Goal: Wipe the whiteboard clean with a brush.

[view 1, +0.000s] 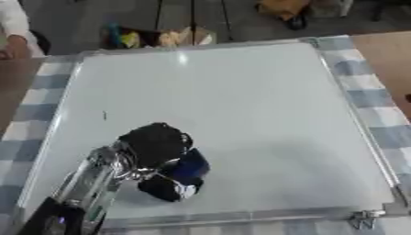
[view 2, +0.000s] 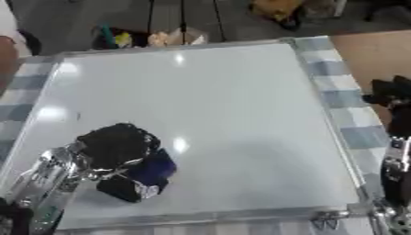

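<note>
Gripping the dark blue brush (view 1: 189, 166) in curled left hand (view 1: 157, 143) fingers on the whiteboard's (view 1: 241, 101) near half, left of centre, leaving a small dark mark (view 1: 104, 115) lying just far-left of it, while keeping the right hand (view 2: 391, 94) off the board's right edge, fingers unclear.

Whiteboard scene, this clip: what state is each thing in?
Whiteboard: lying flat on the checked cloth, one small dark mark near its left edge.
Brush: dark blue, held against the board.
Left robot hand: curled round the brush.
Right robot hand: off the board's right side, holding nothing.
</note>
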